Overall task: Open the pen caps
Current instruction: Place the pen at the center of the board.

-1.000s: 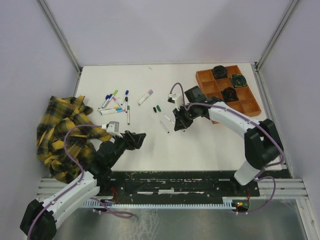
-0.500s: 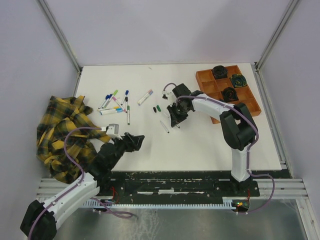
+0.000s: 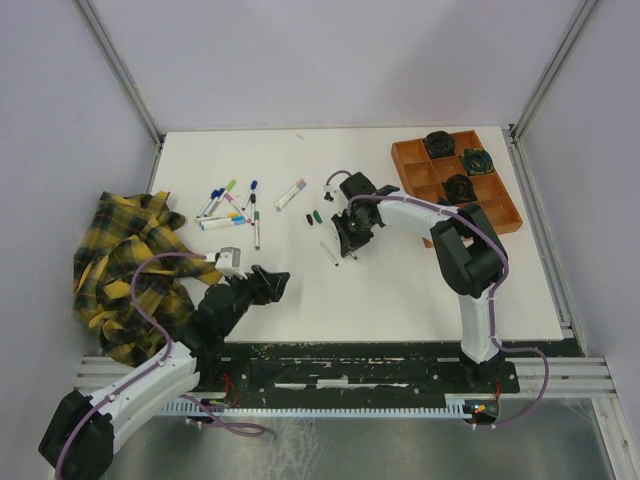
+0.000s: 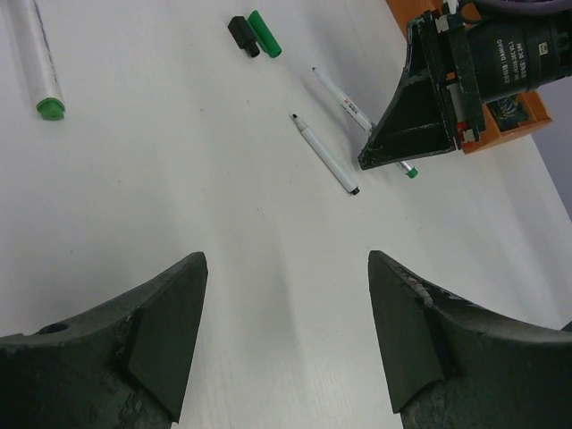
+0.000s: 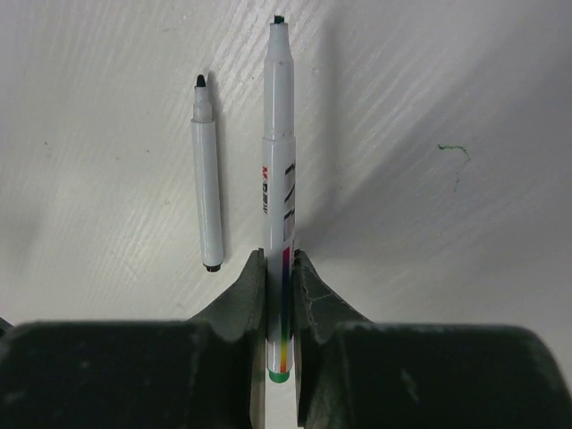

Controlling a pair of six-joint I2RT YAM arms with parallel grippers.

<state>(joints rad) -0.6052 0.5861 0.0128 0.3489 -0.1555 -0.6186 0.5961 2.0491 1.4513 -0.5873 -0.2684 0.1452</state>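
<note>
- The right gripper (image 5: 277, 261) is down at the table (image 3: 420, 290), roughly mid-table in the top view. Its two fingers sit snug on either side of an uncapped pen (image 5: 279, 134), near the pen's green tail end. It's pinching the barrel.
- That pen is held just off the table, with its bare tip pointing to 12 o'clock in the right wrist view.
- At its 9 o'clock, just beside it and parallel but not touching, lies a thinner pen (image 5: 206, 170). It has no cap either, and its tip is black.
- There's a tiny green scribble (image 5: 456, 156) on the table, off at the held pen's 3 o'clock.
- Two of the pen caps (image 3: 316, 215) are off and loose: a black cap (image 4: 240, 34) and a green cap (image 4: 264, 33). They lie side by side on the table at about 10 o'clock from the right gripper in the top view, near it but clear of it.
- The other caps I can see sit on a bunch of capped pens (image 3: 228, 207) further out at 9 o'clock — blue, green and pink ends. A purple-ended pen (image 3: 291, 193) lies between that bunch and the loose caps.
- The left gripper (image 4: 286, 268) has its fingers spread wide with nothing between them. It hovers over bare table at about 8 o'clock from the right gripper, well apart.
- An orange tray (image 3: 410, 155) sits at the table's 1 o'clock corner with black round objects (image 3: 437, 143) in its compartments.
- A yellow plaid cloth (image 3: 130, 270) is bunched at the 9 o'clock edge.
</note>
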